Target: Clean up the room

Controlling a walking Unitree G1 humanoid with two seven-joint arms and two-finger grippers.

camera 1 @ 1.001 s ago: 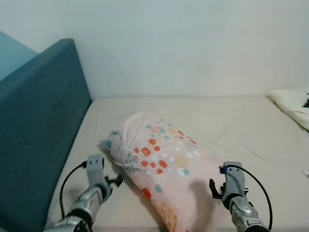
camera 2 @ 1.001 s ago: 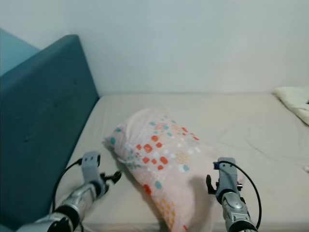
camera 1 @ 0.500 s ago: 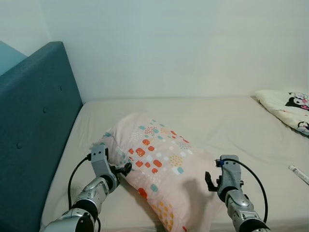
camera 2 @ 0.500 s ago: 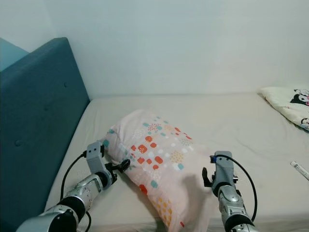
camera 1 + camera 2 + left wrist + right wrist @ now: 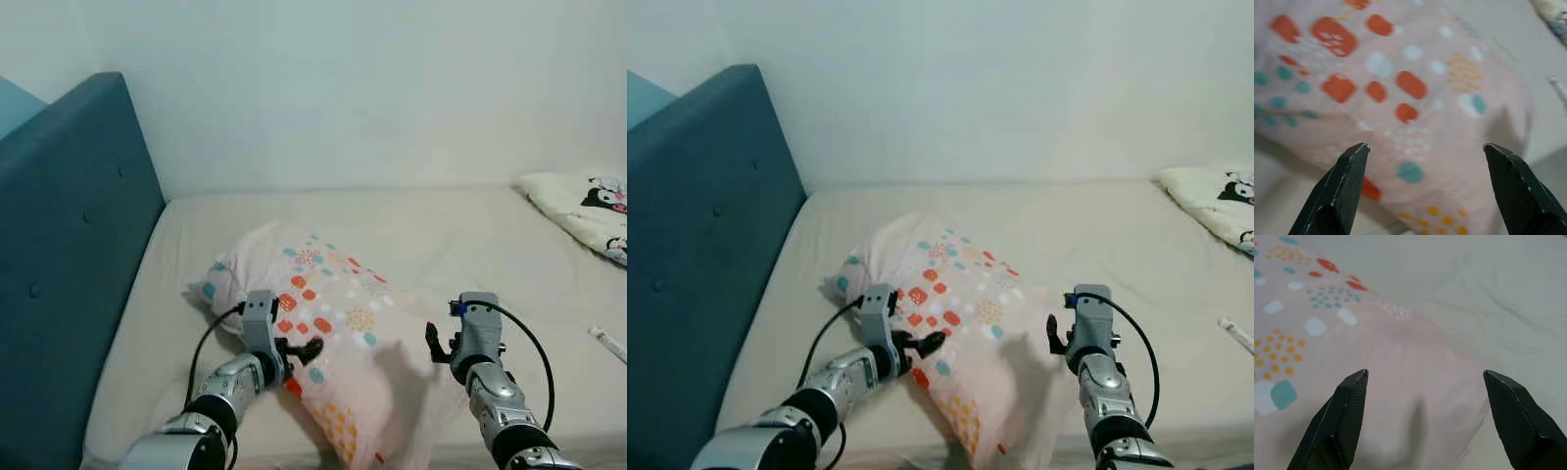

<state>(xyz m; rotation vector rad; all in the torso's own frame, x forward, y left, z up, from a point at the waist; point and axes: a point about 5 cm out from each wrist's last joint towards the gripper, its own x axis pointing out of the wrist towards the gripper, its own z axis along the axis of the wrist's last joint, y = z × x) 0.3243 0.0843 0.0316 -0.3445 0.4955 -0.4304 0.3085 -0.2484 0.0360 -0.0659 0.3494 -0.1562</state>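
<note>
A pink pillow (image 5: 338,313) with orange, teal and white spots lies slantwise on the beige bed (image 5: 460,235). My left gripper (image 5: 302,350) is open and reaches over the pillow's near left side, well above the fabric (image 5: 1415,98). My right gripper (image 5: 438,345) is open at the pillow's near right edge, its fingers (image 5: 1349,406) spread over the plain pink corner (image 5: 1400,382). Neither gripper holds anything.
A teal padded headboard (image 5: 69,264) rises along the left side of the bed. A white wall (image 5: 343,88) stands behind. A cream cartoon-print blanket (image 5: 583,206) lies at the far right, and a small white stick-like object (image 5: 607,345) rests near the right edge.
My left gripper has moved right, from the pillow's left end to above its near side. The right gripper stays at the right edge. The camera shifted slightly.
</note>
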